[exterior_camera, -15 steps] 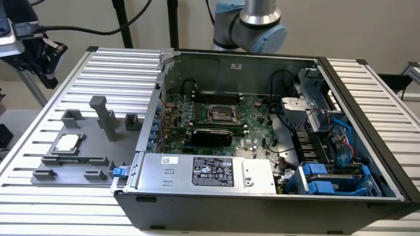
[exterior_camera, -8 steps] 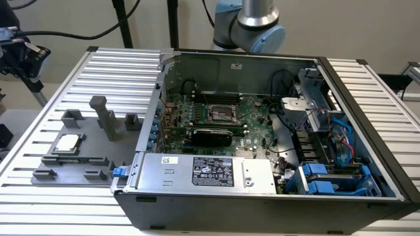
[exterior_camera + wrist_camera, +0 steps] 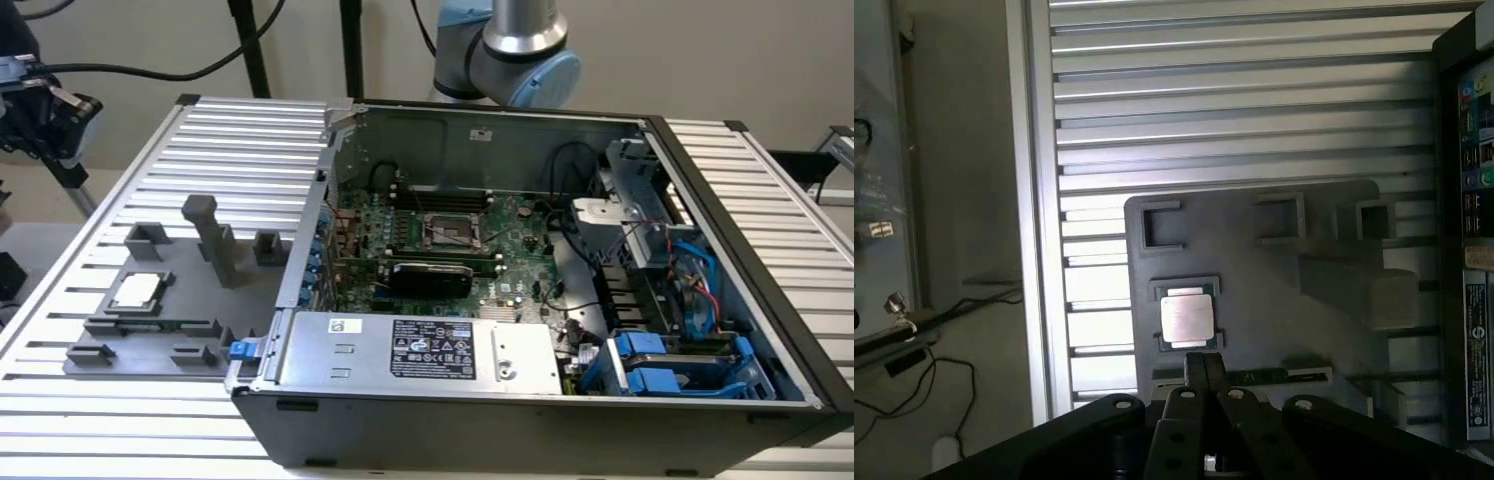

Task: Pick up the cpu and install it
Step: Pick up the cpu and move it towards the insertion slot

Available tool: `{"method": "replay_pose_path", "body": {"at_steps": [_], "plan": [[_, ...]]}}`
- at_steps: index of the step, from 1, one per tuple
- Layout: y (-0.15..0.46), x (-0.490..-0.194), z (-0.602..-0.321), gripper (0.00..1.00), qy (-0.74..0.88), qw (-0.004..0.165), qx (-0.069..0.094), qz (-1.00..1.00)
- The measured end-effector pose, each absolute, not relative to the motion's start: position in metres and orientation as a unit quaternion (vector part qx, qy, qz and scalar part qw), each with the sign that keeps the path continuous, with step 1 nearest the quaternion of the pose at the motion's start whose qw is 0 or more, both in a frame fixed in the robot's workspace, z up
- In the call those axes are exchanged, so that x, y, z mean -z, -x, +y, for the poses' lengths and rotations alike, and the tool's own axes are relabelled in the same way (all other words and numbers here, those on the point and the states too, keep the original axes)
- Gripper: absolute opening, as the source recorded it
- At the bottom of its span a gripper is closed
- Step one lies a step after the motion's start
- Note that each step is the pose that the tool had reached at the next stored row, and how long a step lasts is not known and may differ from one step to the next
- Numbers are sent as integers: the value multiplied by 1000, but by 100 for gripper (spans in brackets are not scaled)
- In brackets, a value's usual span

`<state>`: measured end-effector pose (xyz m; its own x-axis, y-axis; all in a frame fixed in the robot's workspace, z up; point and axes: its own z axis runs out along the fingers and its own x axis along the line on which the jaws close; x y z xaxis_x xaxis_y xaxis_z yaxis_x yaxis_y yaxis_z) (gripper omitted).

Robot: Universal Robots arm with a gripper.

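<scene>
Ribbed bench [image 3: 240, 120] carries the grey fixture [image 3: 200, 305] with the cpu [image 3: 1186, 320] in it. Your pincer [image 3: 1204, 362] hangs clenched, empty, near it.

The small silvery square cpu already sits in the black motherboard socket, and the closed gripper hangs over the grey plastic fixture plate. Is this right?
Not quite. The small silvery square cpu lies on the grey plastic fixture plate, not in the black motherboard socket; the exterior view shows it. The closed gripper does hang over that plate.
</scene>
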<state>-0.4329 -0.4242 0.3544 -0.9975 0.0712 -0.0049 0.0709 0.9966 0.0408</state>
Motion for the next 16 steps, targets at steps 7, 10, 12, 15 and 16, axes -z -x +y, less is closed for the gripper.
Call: {"method": "replay_pose_path", "body": {"at_steps": [7, 10, 12, 15, 16], "plan": [[433, -354, -424, 12, -36, 3, -20, 999], [433, -354, -424, 24, -36, 3, -20, 999], [433, -354, -424, 36, -36, 3, -20, 999], [433, -354, -424, 47, -36, 3, -20, 999], [433, -354, -424, 47, -36, 3, -20, 999]]}}
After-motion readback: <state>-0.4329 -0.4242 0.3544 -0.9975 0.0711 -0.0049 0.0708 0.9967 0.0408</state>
